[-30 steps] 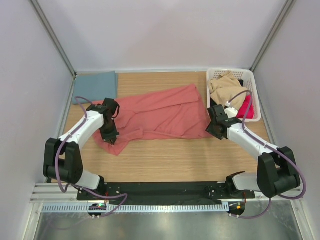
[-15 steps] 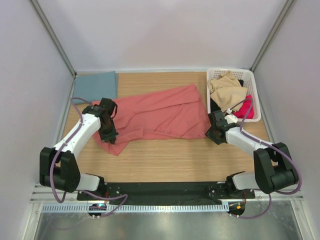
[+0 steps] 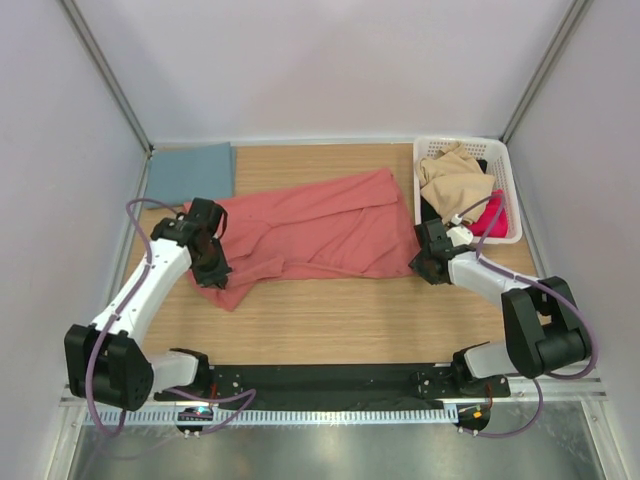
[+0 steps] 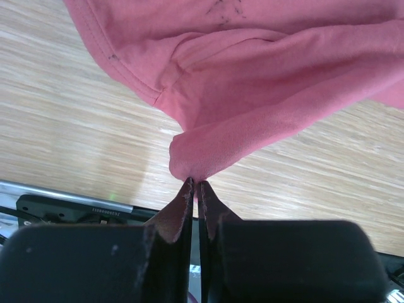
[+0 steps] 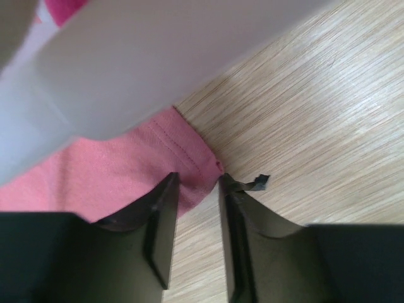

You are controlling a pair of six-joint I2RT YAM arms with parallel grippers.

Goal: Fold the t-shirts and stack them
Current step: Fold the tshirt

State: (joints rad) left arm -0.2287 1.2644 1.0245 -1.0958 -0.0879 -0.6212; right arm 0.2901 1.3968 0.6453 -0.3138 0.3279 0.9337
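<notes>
The salmon-red t-shirt (image 3: 320, 225) lies spread and rumpled across the middle of the wooden table. My left gripper (image 3: 213, 268) is at its left end, shut on a small pinched fold of that shirt (image 4: 252, 95), as the left wrist view (image 4: 196, 183) shows. My right gripper (image 3: 420, 262) is low at the shirt's right corner. Its jaws stand open on either side of the hemmed corner (image 5: 189, 170), with a gap still showing (image 5: 197, 180). The dusty teal-blue t-shirt (image 3: 190, 172) lies folded flat at the back left.
A white laundry basket (image 3: 505, 160) stands at the back right, holding tan and bright pink cloth. Its wall (image 5: 158, 63) looms just above my right gripper. Grey walls close in both sides and the back.
The left arm has swung its elbow outward to the left, the gripper keeping its pinch. The right gripper has settled at the shirt's right corner and its jaws have narrowed a little.
</notes>
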